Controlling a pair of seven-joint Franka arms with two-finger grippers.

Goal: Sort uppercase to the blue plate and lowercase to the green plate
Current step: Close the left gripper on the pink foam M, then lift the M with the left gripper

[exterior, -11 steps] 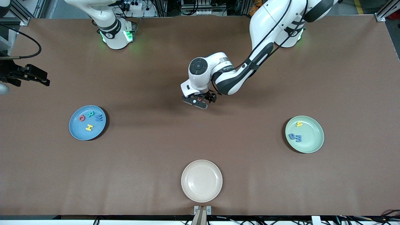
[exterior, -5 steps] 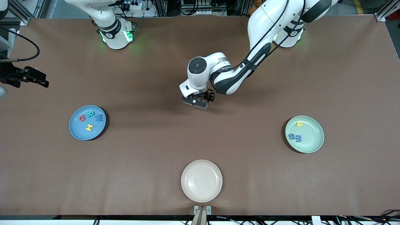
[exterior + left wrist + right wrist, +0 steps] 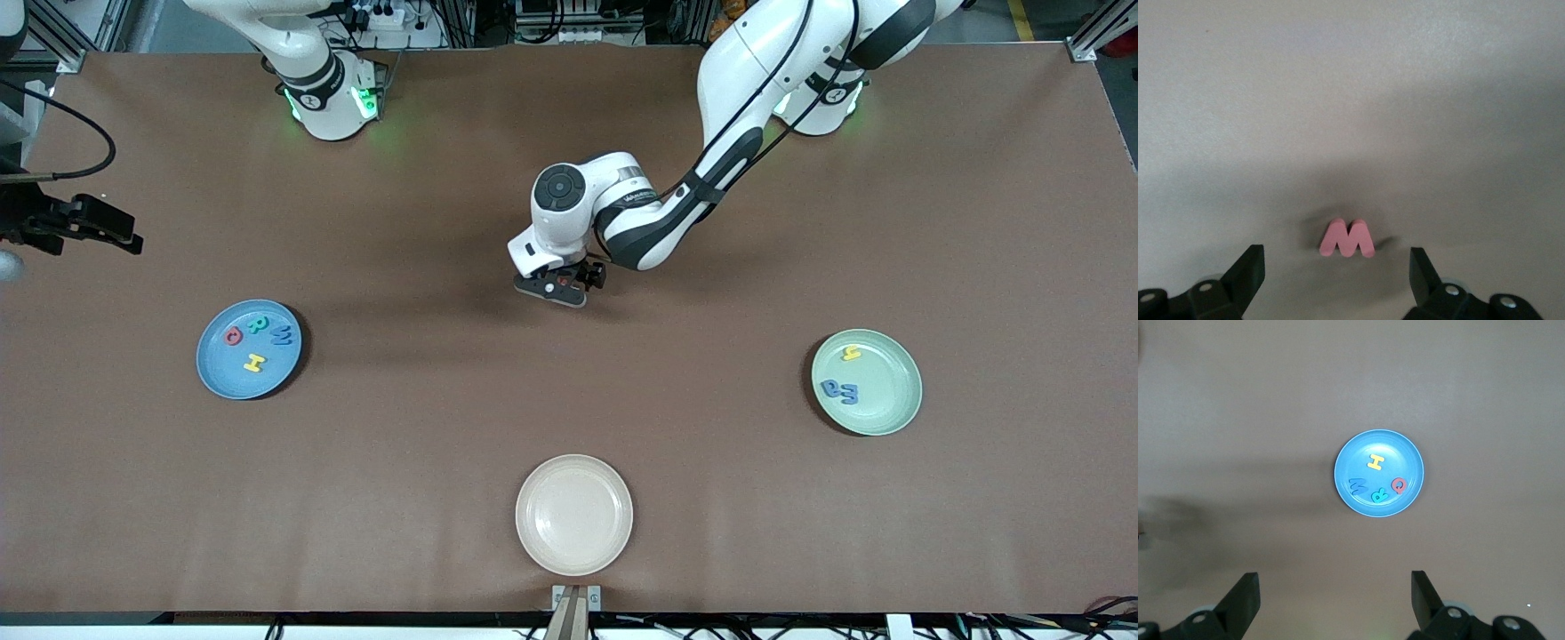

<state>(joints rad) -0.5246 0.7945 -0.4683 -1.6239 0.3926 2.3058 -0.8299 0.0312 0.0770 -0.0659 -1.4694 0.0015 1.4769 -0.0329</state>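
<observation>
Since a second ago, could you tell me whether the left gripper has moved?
Yes, slightly: the left gripper, open over the red m, has crept toward the robots' bases, away from the cream plate.

A brown table fills the view. A round cream-white plate sits on it near the front edge, midway between the two ends. A small metal bracket sits at the edge, just below the plate.
</observation>
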